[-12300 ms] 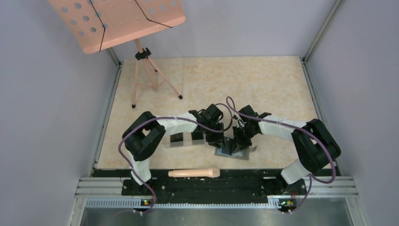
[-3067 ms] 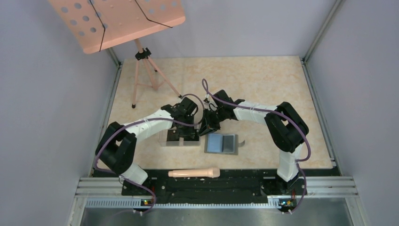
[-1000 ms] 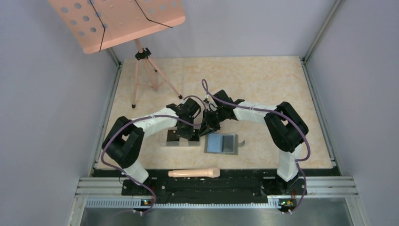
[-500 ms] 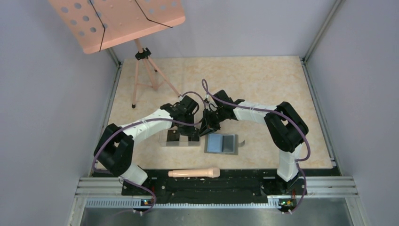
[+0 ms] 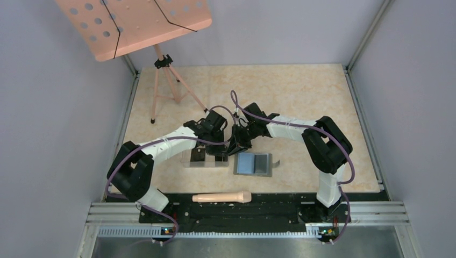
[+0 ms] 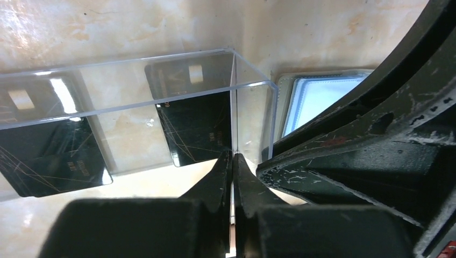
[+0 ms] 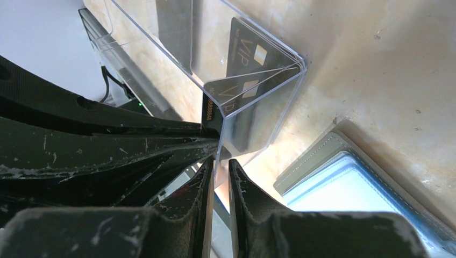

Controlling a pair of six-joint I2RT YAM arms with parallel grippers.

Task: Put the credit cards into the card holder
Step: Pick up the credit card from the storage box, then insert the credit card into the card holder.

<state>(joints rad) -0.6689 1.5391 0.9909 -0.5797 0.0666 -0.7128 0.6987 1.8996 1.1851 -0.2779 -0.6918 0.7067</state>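
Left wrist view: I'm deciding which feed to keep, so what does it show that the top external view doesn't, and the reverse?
Only the left wrist: the pale marks on the credit cards inside the clear box, and the left gripper pinched on the box's end wall. Only the top external: the music stand and the peach rod on the near rail. Both: the box beside the open card holder.

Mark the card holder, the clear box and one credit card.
card holder (image 5: 253, 163): top view, middle fold.
clear box (image 6: 254, 121): left wrist view, end wall.
credit card (image 6: 196, 129): left wrist view, black face.
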